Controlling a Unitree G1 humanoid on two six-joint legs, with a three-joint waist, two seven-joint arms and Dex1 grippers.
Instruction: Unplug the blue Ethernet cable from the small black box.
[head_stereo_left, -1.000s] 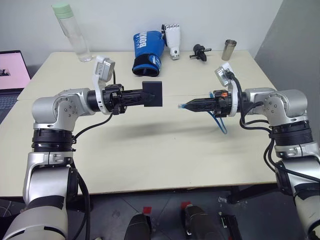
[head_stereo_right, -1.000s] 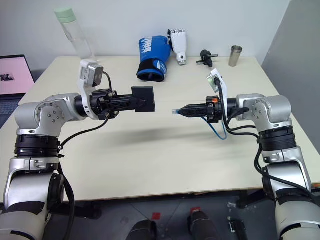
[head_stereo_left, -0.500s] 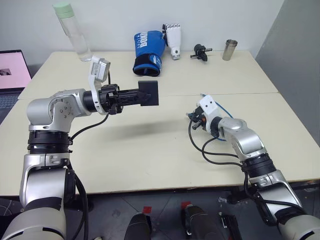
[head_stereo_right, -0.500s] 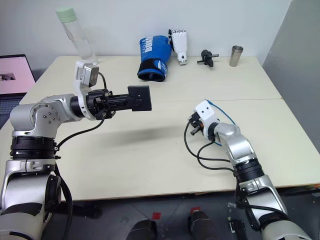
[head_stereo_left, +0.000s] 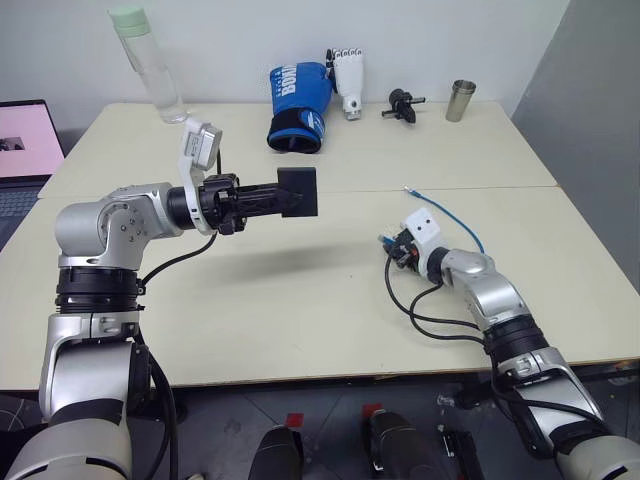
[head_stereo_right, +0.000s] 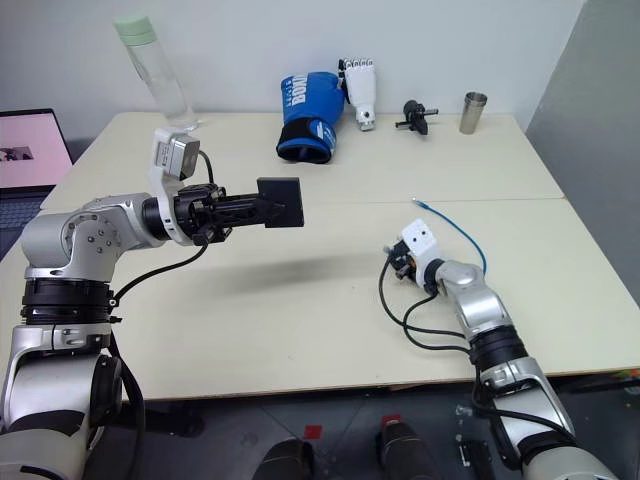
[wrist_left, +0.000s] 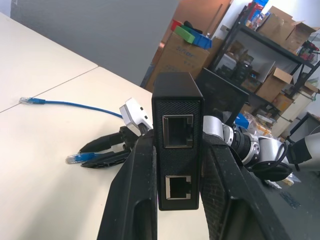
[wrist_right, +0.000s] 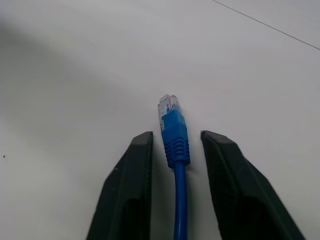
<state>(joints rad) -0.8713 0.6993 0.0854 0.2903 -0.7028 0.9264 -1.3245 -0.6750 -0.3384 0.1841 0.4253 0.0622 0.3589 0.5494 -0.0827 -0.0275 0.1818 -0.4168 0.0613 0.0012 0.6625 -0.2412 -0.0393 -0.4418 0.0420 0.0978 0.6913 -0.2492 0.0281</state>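
Black box: both sockets empty, seen from left wrist.

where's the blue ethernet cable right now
The blue Ethernet cable lies on the table on the robot's right side, unplugged; one plug rests between the open fingers of the right gripper, apart from the small black box.

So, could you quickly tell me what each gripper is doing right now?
Left gripper: shut on the small black box.
Right gripper: open, the blue Ethernet cable lying loose between its fingers.
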